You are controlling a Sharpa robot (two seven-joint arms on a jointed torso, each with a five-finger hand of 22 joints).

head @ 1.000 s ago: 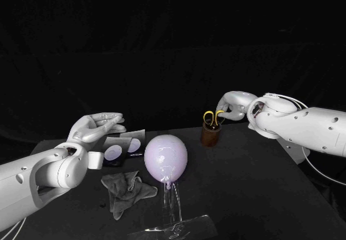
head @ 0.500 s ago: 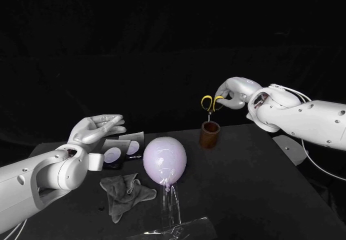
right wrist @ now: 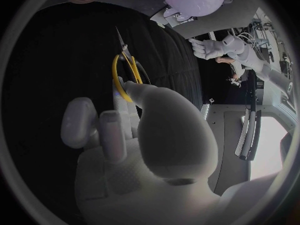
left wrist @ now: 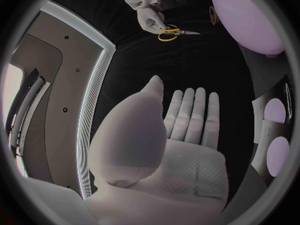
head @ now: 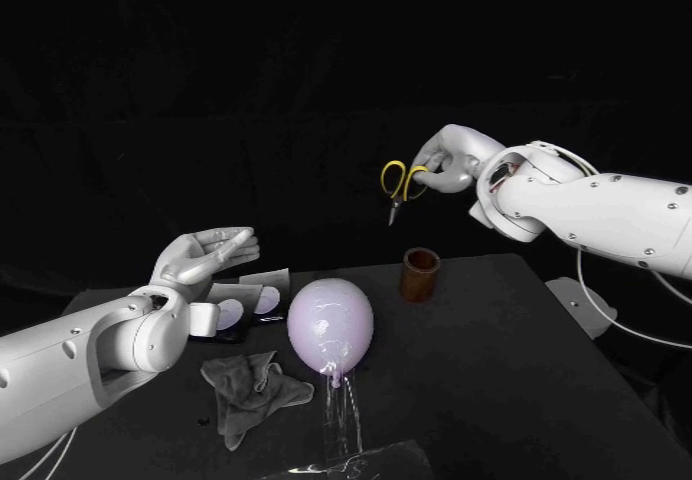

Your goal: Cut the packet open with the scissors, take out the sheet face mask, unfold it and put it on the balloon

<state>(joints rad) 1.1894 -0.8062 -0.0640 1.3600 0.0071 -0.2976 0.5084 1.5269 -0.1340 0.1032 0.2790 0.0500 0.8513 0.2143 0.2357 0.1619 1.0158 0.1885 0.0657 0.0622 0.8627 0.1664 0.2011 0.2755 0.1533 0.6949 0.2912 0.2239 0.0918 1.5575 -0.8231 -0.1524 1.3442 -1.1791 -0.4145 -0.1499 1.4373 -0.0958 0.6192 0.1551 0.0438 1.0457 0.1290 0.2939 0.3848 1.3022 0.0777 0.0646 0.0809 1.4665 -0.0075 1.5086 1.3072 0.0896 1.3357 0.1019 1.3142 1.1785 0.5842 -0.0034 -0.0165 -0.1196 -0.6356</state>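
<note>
My right hand (head: 444, 162) grips the yellow-handled scissors (head: 398, 185) high in the air, blades pointing down, well above the brown cup (head: 420, 273). The right wrist view has the scissors (right wrist: 125, 65) in my fingers (right wrist: 112, 120). A pale lilac balloon (head: 330, 321) lies mid-table. Behind its left side stand the mask packets (head: 245, 300), grey with lilac ovals. My left hand (head: 206, 252) hovers open, palm up, above the packets. The left wrist view shows my flat palm (left wrist: 181, 135), the scissors (left wrist: 172, 33) far off, the balloon (left wrist: 250, 15) and the packets (left wrist: 275, 130).
A crumpled grey cloth (head: 248, 385) lies in front of the balloon's left side. A clear plastic strip (head: 346, 440) runs from the balloon toward the table's front edge.
My right hand has lifted the scissors out of the brown cup and raised them up and to the left. My left hand has stayed in place, open.
</note>
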